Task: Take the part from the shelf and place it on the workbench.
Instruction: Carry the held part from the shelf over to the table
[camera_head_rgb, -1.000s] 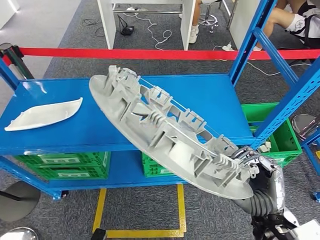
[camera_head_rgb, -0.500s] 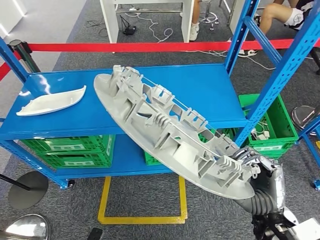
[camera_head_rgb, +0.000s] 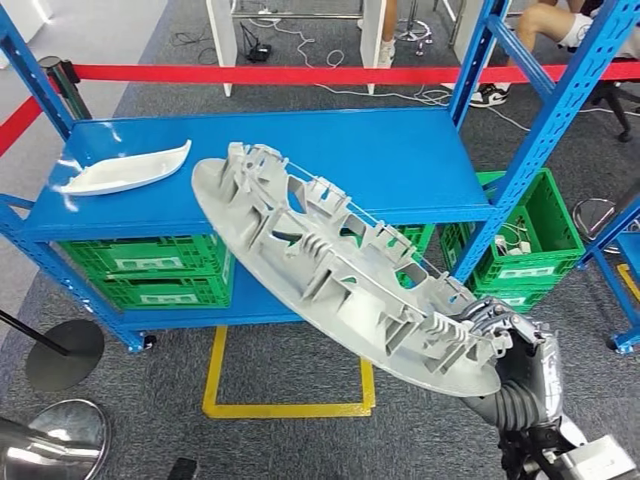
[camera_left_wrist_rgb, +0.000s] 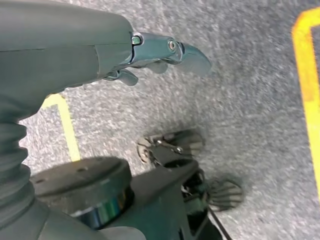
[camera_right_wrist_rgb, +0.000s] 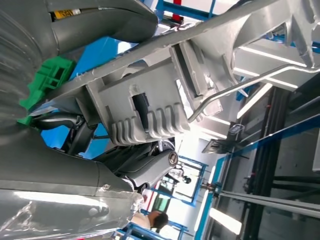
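Head view: right hand (camera_head_rgb: 507, 345) clamps the grey part (camera_head_rgb: 340, 270) by its lower-right end, carrying it clear of the shelf (camera_head_rgb: 377, 170); left hand (camera_left_wrist_rgb: 158, 55) hangs empty, fingers apart.

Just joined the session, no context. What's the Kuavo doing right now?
The right hand holds a long grey ribbed part by one end, its fingers wrapped around the edge. The part hangs in the air in front of the blue shelf, clear of its surface. A smaller white part lies on the shelf's left end. The left hand holds nothing and hangs over the grey carpet. No workbench is in view, so placing is not yet done.
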